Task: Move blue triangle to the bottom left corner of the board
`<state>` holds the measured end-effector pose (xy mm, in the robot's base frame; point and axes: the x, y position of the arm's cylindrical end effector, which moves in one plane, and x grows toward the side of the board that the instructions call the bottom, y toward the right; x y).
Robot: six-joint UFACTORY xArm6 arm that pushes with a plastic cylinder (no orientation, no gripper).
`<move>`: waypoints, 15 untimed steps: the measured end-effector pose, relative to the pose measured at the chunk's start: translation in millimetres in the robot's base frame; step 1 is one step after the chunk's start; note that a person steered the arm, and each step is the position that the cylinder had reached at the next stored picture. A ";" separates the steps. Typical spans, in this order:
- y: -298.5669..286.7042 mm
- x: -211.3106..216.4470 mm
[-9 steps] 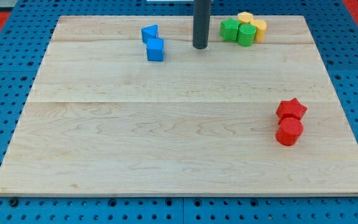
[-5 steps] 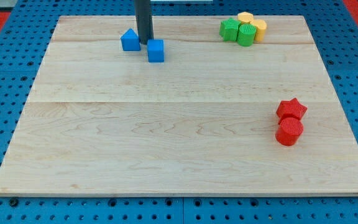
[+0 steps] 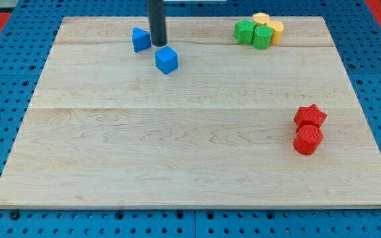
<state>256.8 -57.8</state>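
The blue triangle (image 3: 140, 39) lies near the board's top edge, left of centre. My tip (image 3: 158, 44) stands just to its right, close to it, and just above the blue cube (image 3: 167, 60), which sits turned at an angle. The rod rises out of the view's top. The board's bottom left corner (image 3: 5, 195) is far from the triangle, down and to the left.
Two green blocks (image 3: 253, 32) and two yellow blocks (image 3: 270, 26) are clustered at the top right. A red star (image 3: 309, 116) and a red cylinder (image 3: 307, 140) sit together at the right. The wooden board (image 3: 190, 165) lies on a blue pegboard.
My tip swept left from the board's top middle to between the two blue blocks. The triangle slid left and turned. The cube shifted slightly down and rotated.
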 end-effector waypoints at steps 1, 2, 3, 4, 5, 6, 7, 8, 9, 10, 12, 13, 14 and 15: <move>-95.3 -13.2; -121.3 43.4; -133.5 -11.0; -116.4 -47.3; -71.7 -15.4; -50.4 39.5; -117.1 97.7; -141.1 117.9; -133.9 97.7; -119.2 89.1; -80.9 164.9; -104.2 214.9; -66.8 220.3; -66.8 244.2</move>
<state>501.0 -124.6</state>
